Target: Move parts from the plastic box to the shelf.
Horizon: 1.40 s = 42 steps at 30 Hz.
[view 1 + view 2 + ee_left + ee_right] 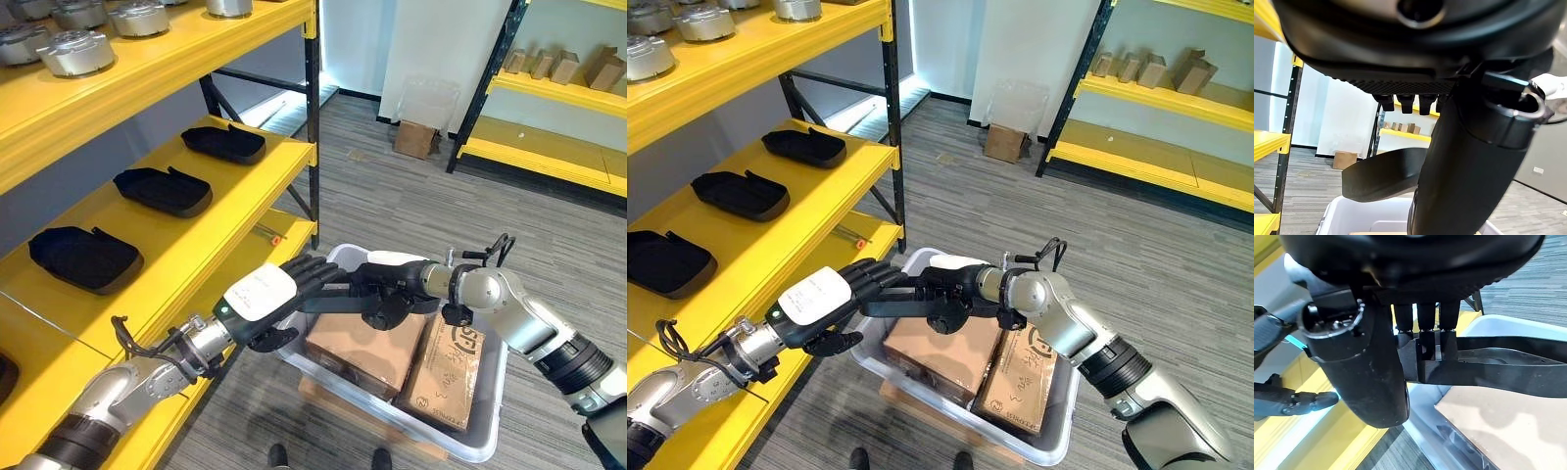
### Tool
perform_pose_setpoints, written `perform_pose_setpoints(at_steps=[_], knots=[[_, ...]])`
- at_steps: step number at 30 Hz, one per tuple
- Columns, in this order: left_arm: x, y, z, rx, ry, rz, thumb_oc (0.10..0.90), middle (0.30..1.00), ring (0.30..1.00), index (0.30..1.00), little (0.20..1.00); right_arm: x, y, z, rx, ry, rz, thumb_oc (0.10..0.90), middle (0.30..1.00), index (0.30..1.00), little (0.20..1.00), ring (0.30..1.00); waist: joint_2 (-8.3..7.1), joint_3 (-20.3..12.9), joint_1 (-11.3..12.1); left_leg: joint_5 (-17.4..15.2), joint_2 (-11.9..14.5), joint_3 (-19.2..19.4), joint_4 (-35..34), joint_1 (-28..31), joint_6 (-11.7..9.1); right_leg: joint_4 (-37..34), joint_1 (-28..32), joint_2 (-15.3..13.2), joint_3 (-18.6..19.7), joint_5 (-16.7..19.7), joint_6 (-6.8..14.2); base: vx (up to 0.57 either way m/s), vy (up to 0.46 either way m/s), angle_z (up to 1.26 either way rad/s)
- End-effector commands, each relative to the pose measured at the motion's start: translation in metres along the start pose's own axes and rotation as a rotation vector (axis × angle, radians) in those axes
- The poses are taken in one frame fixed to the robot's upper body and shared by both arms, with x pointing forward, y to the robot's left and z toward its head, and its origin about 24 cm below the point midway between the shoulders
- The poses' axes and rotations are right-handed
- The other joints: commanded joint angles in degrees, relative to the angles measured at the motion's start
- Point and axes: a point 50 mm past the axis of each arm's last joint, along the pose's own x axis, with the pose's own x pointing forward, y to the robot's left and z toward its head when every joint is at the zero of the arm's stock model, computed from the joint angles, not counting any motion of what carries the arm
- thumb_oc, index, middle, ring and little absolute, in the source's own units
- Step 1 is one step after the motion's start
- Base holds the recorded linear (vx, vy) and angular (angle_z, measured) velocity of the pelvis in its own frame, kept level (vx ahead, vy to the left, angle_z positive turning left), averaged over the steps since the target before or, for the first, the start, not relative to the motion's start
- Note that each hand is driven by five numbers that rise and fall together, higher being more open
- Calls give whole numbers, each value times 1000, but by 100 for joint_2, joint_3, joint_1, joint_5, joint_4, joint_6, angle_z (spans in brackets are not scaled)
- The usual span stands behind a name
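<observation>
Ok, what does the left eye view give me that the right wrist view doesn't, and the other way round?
Left eye view: the yellow shelf with three black parts already on it, and metal parts on the level above. Right wrist view: up close, the right hand with its fingers curled over the edge of the held black part. Both: that part above the cardboard boxes in the plastic box, with the left hand at its other end.

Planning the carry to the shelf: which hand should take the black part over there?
Left, probably. The left hand is beside the shelf, straight fingers reaching the black part. The right hand grips it but would reach across.
</observation>
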Motion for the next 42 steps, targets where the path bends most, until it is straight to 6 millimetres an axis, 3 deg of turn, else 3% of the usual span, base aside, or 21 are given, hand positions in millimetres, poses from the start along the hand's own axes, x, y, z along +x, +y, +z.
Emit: perform_pose_setpoints(at_steps=[1,12,18,28,37,42], knots=[[25,36,-1,60,-86,191,900,1000,1000,1000,1000,-8,-63,63,-191,-238,-191,400,300,300,300,300,-24,-235,48,-354,397,292,-45,348,-196,-5,-15,-443,-211,-7,582,0,0,0],[50,31,11,-4,-157,171,900,1000,1000,1000,1000,18,-44,90,-201,-336,-101,400,300,300,300,300,23,-212,84,-338,397,253,-45,326,-186,13,-9,-446,-200,-30,558,-6,1,0],[55,29,8,33,-144,153,900,1000,1000,1000,1000,27,-37,103,-205,-396,-55,400,300,300,300,300,51,-215,111,-336,387,220,-45,314,-185,8,-5,-453,-196,-36,558,0,0,0],[49,33,-5,73,-92,173,900,1000,1000,1000,1000,34,-35,90,-253,-292,-59,400,300,300,300,300,18,-268,157,-341,393,216,-45,361,-191,-5,47,-452,-218,-36,559,-7,1,0],[40,29,-8,33,-65,164,900,1000,1000,1000,1000,26,-47,80,-222,-246,-171,400,300,300,300,300,-4,-249,135,-340,403,237,-45,378,-198,-5,40,-446,-193,-25,560,0,0,0],[31,29,-11,33,-43,164,900,1000,1000,1000,1000,16,-57,61,-138,-189,-246,400,300,300,300,300,5,-264,94,-355,385,261,-45,396,-192,-5,40,-464,-181,-14,578,0,0,0]])
